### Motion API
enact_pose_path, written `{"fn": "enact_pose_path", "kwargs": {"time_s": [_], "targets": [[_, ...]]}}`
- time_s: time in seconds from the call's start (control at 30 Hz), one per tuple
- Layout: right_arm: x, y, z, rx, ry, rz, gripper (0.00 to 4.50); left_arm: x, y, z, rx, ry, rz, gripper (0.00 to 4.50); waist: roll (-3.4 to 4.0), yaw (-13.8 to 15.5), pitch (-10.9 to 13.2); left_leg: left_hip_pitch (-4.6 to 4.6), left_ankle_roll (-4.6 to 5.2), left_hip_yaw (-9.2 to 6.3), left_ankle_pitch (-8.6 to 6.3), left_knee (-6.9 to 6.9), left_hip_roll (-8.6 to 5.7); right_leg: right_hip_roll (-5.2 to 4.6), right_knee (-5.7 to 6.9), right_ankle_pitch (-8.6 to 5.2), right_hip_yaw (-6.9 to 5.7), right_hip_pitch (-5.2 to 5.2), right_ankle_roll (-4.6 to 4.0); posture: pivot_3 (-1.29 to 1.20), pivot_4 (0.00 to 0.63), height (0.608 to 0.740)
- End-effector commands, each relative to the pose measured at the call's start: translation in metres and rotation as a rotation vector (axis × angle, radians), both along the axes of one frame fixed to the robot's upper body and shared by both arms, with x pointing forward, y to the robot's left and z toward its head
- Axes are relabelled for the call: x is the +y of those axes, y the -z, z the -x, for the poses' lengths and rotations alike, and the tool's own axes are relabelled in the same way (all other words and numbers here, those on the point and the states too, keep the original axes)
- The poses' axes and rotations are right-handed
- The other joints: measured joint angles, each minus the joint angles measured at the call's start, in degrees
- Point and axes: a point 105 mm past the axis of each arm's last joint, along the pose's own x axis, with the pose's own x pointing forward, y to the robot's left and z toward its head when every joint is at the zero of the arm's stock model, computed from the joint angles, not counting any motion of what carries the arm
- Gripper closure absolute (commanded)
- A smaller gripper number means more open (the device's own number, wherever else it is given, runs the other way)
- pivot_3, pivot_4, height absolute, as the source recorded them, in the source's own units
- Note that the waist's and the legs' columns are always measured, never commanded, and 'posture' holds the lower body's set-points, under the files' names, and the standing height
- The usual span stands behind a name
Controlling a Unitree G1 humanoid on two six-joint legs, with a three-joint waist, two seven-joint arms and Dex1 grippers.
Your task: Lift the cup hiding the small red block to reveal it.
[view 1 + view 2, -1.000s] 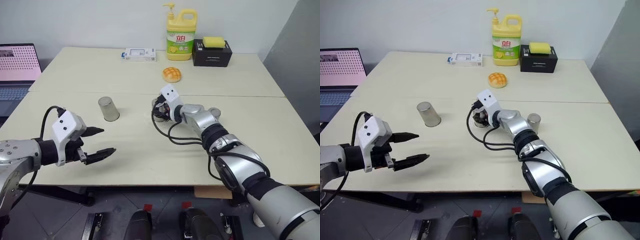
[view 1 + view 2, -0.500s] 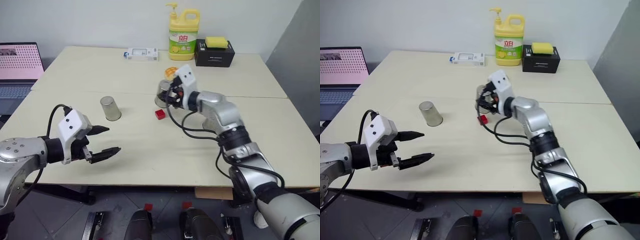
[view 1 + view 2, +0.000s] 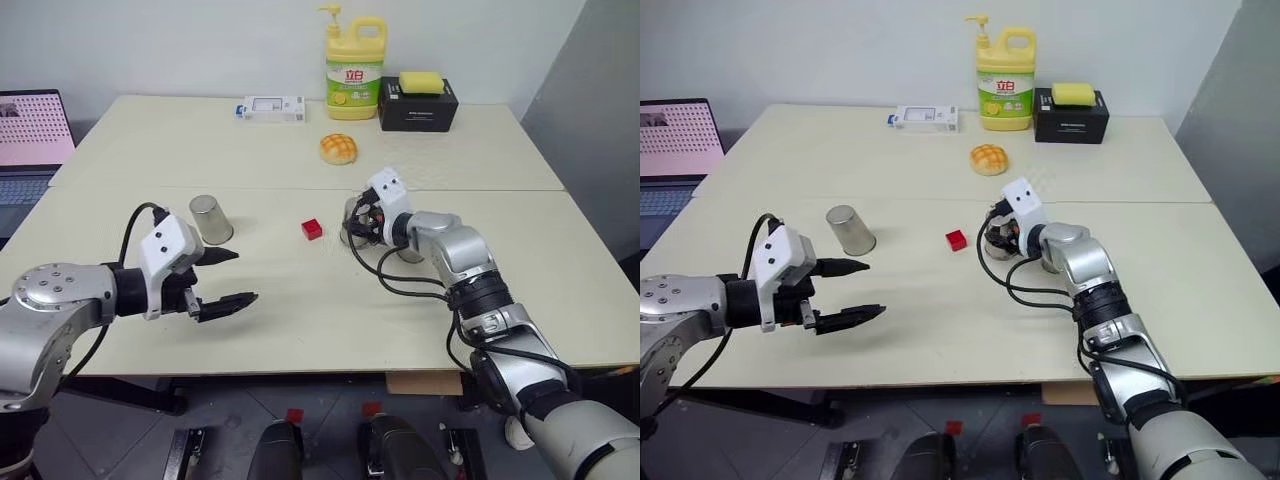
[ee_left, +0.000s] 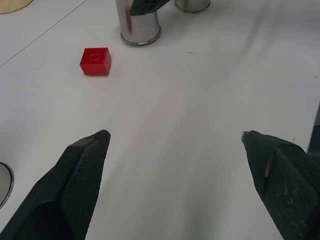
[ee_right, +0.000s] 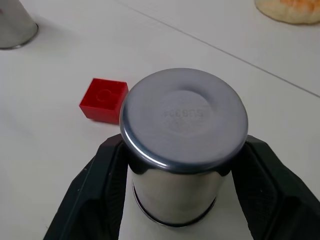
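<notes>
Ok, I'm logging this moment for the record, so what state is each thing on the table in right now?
Red block: uncovered, lying bare on the table.
Gripped cup: upside down, standing on the table beside the block.
Right gripper: shut on that cup.
Left gripper: open, empty.
Left cup: upside down, untouched.
Third cup: standing to the right of the gripped one.
Laptop: lid open, screen lit.

Table (image 3: 300,330) w/ red block (image 3: 312,229), bun (image 3: 339,148)
</notes>
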Motion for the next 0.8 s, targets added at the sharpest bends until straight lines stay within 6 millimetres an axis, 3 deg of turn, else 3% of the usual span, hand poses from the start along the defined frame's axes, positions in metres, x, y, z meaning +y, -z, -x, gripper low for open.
{"fn": "enact_pose_path", "kwargs": {"time_s": [0.03,0.2,0.37,0.47,0.6,0.67,0.8], "targets": [[0.007,-0.023,-0.003,-0.084,-0.018,-0.021,1.12,-0.003,-0.005,0.0,-0.035,0.016,-0.003,0.0,0.0,0.02,0.0,0.0,0.0,0.0,0.0,0.0,0.0,-0.01,0.0,0.0,0.0,0.0,0.0,0.0,0.15,0.74],[0.013,-0.048,0.002,-0.125,-0.045,-0.095,0.07,-0.001,-0.004,0.0,-0.038,0.005,0.002,0.0,0.01,0.03,0.01,0.0,0.0,-0.01,0.0,0.0,0.0,-0.01,0.01,0.0,-0.04,0.0,0.0,0.0,0.15,0.74],[0.006,-0.108,0.019,-0.303,-0.082,-0.19,0.07,0.006,-0.005,0.0,-0.052,-0.04,-0.009,0.0,0.03,0.26,0.02,-0.02,0.0,-0.04,0.0,0.0,0.04,-0.01,0.01,0.0,-0.04,-0.01,0.01,0.0,0.15,0.74],[-0.005,-0.125,0.051,-0.348,-0.22,-0.22,0.07,0.015,-0.007,0.0,-0.078,-0.092,-0.026,0.0,0.04,0.45,0.02,-0.03,0.0,-0.05,0.0,-0.01,0.06,-0.02,-0.01,-0.01,-0.05,-0.02,0.01,0.0,0.15,0.74],[-0.019,-0.106,0.1,-0.347,-0.418,-0.157,0.07,0.029,-0.009,0.001,-0.099,-0.144,-0.06,0.0,-0.03,0.97,-0.02,-0.05,0.0,-0.03,0.0,-0.06,0.08,-0.11,-0.12,-0.03,-0.18,0.06,0.04,0.0,0.15,0.74],[-0.024,-0.097,0.113,-0.326,-0.447,-0.138,0.07,0.033,-0.008,0.002,-0.101,-0.157,-0.066,0.0,0.0,0.94,0.0,-0.02,0.0,-0.03,-0.01,-0.1,0.08,-0.16,-0.18,-0.06,-0.17,0.11,0.05,0.0,0.15,0.74],[-0.046,-0.054,0.149,-0.176,-0.512,-0.037,0.07,0.044,-0.01,0.005,-0.101,-0.193,-0.059,0.0,0.05,0.72,0.03,0.01,0.0,-0.05,0.0,-0.05,0.07,-0.18,-0.13,-0.06,-0.06,0.09,0.06,0.0,0.15,0.74]]}}
